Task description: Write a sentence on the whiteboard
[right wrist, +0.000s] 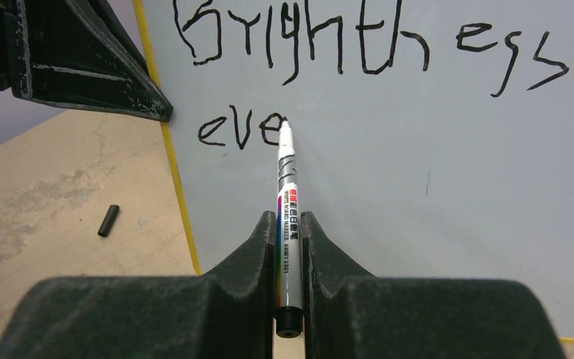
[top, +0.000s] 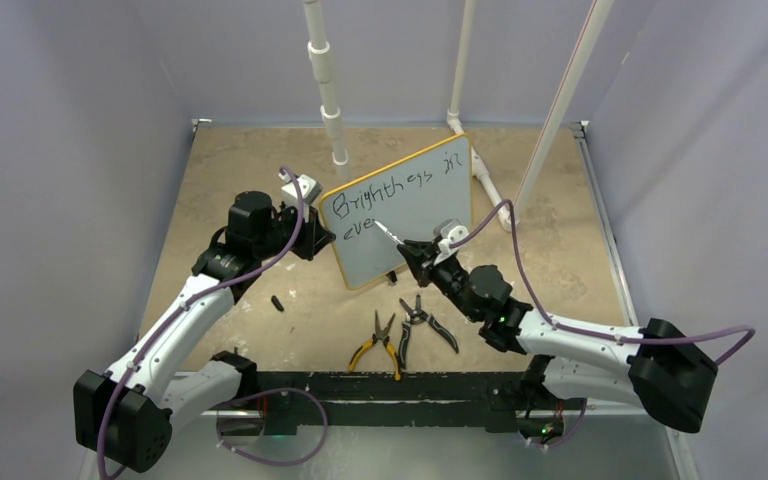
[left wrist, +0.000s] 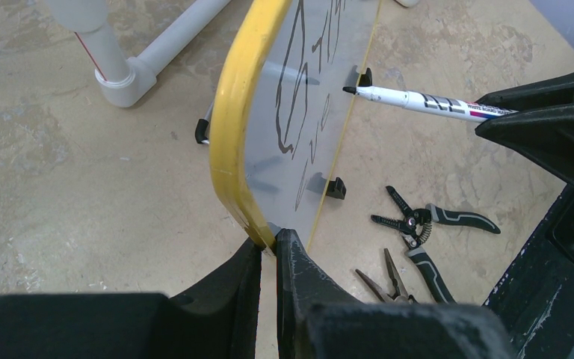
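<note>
The left pincer (left wrist: 269,243) pinches the small yellow-rimmed white whiteboard (top: 430,205) at frame centre. The right pincer (right wrist: 289,224) clamps a slim white marker pen (right wrist: 287,172). Pressing too hard could twist the board loose.

From here, the left gripper (left wrist: 270,245) pinches the whiteboard (left wrist: 233,127) by its yellow rim. A marker (left wrist: 426,102) points its tip at the written face, and two pliers (left wrist: 417,224) lie on the table beyond.

Your whiteboard (top: 430,212) stands near the middle of the tabletop (top: 260,180) on its small black feet (left wrist: 335,188). It is tipped back, with its white face turned toward the near edge and a yellow-orange rim (left wrist: 232,127) around it. The sentence (right wrist: 359,37) is black marker script and unfinished. You can read roughly "Brightness in" on the top line and only "eve" (right wrist: 239,131) below it at the left.
</note>
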`<state>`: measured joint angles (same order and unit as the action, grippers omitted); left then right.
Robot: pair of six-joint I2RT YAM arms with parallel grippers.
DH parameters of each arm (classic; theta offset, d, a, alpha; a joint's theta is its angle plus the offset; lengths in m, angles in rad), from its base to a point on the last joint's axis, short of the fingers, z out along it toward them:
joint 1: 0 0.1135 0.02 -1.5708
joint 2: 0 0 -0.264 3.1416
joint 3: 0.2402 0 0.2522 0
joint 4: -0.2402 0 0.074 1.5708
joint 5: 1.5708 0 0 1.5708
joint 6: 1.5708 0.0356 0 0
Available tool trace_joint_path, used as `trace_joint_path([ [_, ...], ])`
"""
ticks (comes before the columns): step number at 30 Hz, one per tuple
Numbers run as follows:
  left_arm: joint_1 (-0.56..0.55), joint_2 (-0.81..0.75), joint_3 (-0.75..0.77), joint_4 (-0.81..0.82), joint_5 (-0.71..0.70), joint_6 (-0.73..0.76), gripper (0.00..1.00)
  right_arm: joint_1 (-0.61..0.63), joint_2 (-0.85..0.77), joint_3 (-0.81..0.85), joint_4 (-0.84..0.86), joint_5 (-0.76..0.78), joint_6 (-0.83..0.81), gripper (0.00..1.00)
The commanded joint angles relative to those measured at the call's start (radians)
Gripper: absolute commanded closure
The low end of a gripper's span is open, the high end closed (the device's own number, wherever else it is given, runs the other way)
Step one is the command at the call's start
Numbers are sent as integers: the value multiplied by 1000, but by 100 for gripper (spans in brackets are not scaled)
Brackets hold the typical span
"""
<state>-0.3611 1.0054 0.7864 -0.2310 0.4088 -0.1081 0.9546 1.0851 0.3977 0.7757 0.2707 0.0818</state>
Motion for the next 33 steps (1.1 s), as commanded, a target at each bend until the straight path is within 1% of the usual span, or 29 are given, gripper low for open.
trace_joint_path([
  [1,2,-21,-13,25,10,24,100,-4,4,48,67,-10,-23,100],
  [11,2,-19,-13,25,13,23,100,-5,54,80,63,16,-29,100],
  [22,2,-21,-13,25,16,24,100,-5,10,40,-16,67,13,100],
  [33,2,-22,-15,25,15,22,100,-5,19,23,-63,70,53,100],
])
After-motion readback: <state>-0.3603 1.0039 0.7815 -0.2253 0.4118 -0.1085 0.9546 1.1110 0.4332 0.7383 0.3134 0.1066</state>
